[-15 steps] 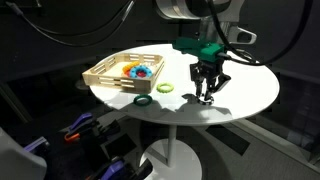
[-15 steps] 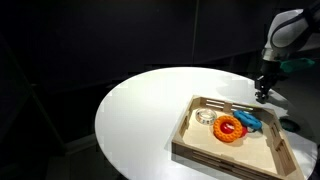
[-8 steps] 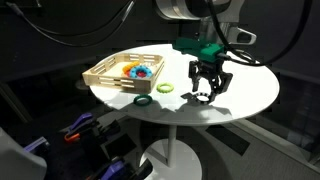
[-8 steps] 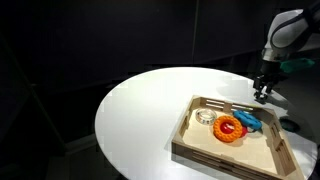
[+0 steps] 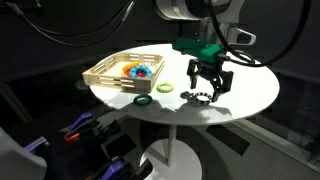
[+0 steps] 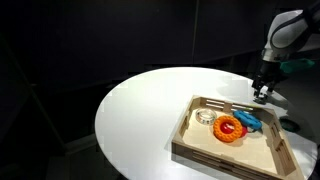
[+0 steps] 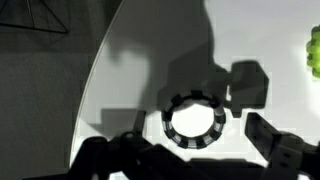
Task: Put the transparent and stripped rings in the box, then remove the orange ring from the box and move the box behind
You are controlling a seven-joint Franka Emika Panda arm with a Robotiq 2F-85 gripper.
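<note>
The striped ring [image 7: 194, 121], black and white, lies flat on the white table between the spread jaws of my open gripper [image 7: 197, 146]. Nothing is held. In an exterior view the gripper [image 5: 207, 95] hangs low over the table, to the right of the wooden box [image 5: 103, 73]. The box [image 6: 190, 135] holds the transparent ring [image 6: 205, 117], the orange ring [image 6: 230, 128] and a blue ring [image 6: 249, 121]. The gripper [image 6: 262, 94] stands beyond the box's far corner.
A light green ring [image 5: 163, 88] and a dark green ring [image 5: 143, 99] lie on the table between the box and the gripper. The round table's edge [image 7: 95, 75] curves past on the left of the wrist view. Dark surroundings all round.
The jaws have spread from partly open to wide open over the same spot. The striped ring now lies free on the table between them.
</note>
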